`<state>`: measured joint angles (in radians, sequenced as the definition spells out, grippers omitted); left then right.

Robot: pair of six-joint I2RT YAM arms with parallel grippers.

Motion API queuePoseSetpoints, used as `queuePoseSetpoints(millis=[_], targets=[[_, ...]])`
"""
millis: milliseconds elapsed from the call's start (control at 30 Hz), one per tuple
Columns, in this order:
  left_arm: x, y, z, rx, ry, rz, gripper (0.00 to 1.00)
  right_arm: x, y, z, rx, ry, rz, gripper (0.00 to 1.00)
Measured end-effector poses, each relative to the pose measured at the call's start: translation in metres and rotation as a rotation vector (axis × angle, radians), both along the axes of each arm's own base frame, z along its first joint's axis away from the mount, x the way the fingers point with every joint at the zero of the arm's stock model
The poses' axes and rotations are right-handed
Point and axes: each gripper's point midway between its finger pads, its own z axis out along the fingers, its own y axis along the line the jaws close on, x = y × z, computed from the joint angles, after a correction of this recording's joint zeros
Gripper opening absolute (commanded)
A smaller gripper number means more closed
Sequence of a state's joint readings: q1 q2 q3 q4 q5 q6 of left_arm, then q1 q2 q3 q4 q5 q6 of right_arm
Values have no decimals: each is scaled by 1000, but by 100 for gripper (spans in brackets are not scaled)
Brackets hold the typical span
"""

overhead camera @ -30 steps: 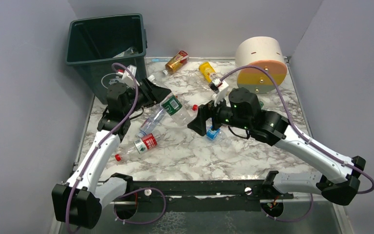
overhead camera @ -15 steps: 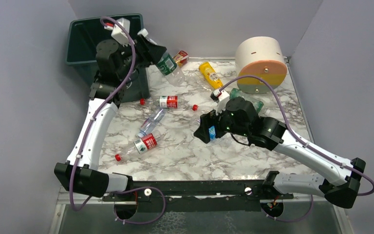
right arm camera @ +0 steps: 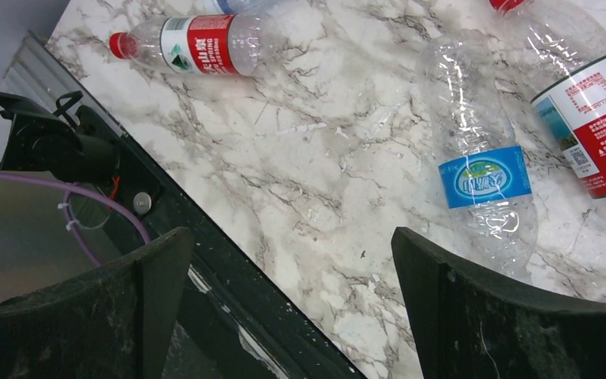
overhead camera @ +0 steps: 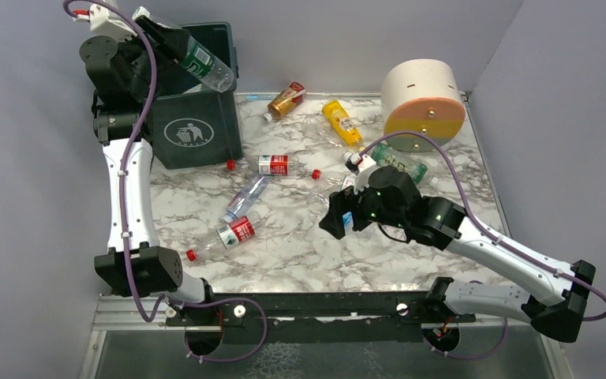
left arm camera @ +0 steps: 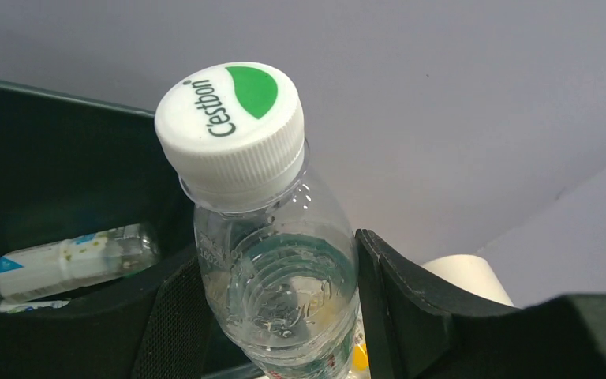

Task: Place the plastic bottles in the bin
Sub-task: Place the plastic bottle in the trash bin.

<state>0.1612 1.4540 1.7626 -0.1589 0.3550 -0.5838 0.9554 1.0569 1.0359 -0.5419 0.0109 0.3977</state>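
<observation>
**A:** Several bottles are lying about on the marble surface [overhead camera: 300, 253], and one is up in the air. What worries you here?

**B:** The drop. The left fingers [left arm camera: 402, 308] are closed on the green-labelled bottle [overhead camera: 197, 59], gripping its rounded shoulder just under the neck. It hangs high above the bin [overhead camera: 205, 118], tilted, with the cap toward the arm and the base slanting down toward the bin's right rim. From overhead I judge the base to be nearer that rim than the middle of the opening. Let go there, it could clip the edge and tumble back onto the surface.

**A:** And the hold itself?

**B:** The shoulder tapers and looks slick, so a jolt could let the bottle slide out early.

**A:** What is the bottle like?

**B:** It is clear ribbed plastic, apparently empty, with a white cap [left arm camera: 233, 130] that reads C'estbon beside a green patch. It is probably light, so it would bounce rather than settle. A bottle with some blue on it [left arm camera: 63, 260] already lies inside the bin.

**A:** And the other arm?

**B:** The right fingers [right arm camera: 473, 316] are spread wide, hold nothing and hover low over the surface. A crumpled blue-labelled bottle [right arm camera: 481, 181] lies just ahead of them. It is round and could roll away if a finger nudges it.
</observation>
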Motion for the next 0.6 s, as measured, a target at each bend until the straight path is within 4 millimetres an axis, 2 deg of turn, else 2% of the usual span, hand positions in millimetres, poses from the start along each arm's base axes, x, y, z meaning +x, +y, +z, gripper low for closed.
queuePoseSetpoints(millis=[167, 267, 367, 467, 500, 600], targets=[[14, 39, -10, -29, 6, 69, 62, -1, -1, -5, -7, 11, -4, 99], [21, 66, -26, -62, 19, 115, 64, -1, -1, -6, -8, 11, -4, 99], [28, 86, -44, -83, 51, 151, 84, -1, -1, -6, -9, 11, -5, 99], [38, 97, -62, -106, 89, 162, 95, -1, -2, -11, -17, 15, -6, 99], [41, 99, -69, -112, 105, 159, 99, 0, -1, -14, -23, 20, -6, 99], [47, 99, -87, -135, 157, 141, 99, 2, 2, -28, -53, 40, -7, 99]])
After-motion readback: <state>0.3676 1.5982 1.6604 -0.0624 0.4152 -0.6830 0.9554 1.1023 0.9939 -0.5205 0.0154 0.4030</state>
